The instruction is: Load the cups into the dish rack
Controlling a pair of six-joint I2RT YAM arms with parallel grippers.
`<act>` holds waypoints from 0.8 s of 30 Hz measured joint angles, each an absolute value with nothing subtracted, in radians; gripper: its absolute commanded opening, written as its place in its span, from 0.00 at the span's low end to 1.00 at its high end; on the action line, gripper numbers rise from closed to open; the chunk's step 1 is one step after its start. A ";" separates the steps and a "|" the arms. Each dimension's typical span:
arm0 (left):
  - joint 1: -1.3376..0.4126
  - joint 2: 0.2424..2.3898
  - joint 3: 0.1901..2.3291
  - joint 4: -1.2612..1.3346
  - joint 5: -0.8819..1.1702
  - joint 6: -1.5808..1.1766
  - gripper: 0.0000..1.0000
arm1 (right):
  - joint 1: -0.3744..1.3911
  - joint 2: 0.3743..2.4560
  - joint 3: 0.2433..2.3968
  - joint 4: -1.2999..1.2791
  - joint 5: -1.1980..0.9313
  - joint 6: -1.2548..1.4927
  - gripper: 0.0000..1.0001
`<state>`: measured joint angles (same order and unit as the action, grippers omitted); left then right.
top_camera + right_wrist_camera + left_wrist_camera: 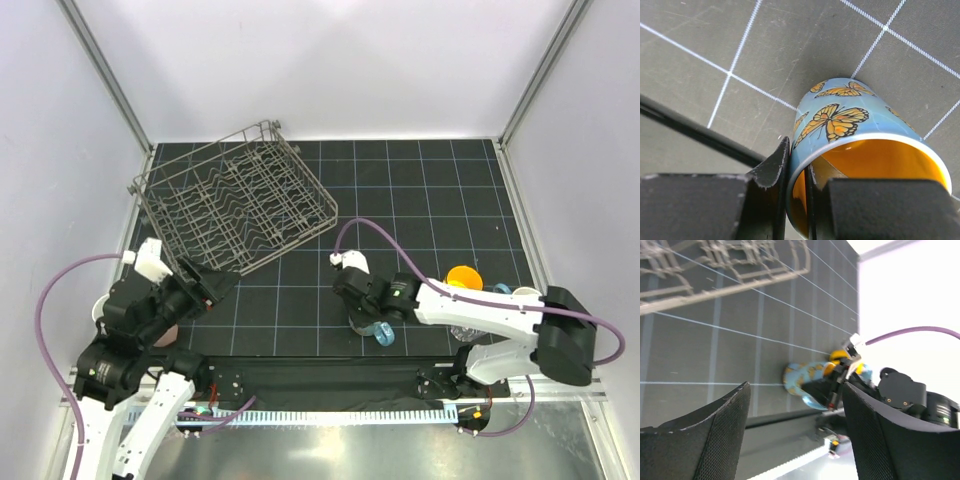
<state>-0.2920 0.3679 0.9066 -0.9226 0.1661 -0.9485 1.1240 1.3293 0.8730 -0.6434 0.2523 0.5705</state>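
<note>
From above, the right pincer [363,322] hides most of the butterfly cup [384,336].

Our grey wire dish rack [237,203] askew at far left, our orange-lined blue butterfly cup [850,120] well apart, front centre

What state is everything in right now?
Dish rack: no cups in it, askew on the table.
Butterfly cup: held by its rim.
Right gripper: shut on the butterfly cup.
Left gripper: open, empty.
Yellow cup: loose on the table.
</note>
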 measured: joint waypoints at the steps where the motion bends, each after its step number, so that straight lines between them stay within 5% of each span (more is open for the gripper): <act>1: -0.292 0.368 0.892 -0.901 0.189 -0.962 0.75 | 1.124 1.309 0.865 -0.640 0.249 0.570 0.04; 9: -0.292 0.385 0.713 -0.628 0.395 -1.118 0.79 | 1.048 1.052 0.915 -0.628 0.156 0.504 0.04; 17: -0.305 0.501 0.645 -0.245 0.494 -1.255 0.76 | 0.644 0.929 1.069 -0.477 -0.215 0.487 0.04; 24: -0.566 0.707 0.675 0.036 0.420 -1.196 0.79 | 0.470 0.976 1.166 -0.332 -0.498 0.625 0.04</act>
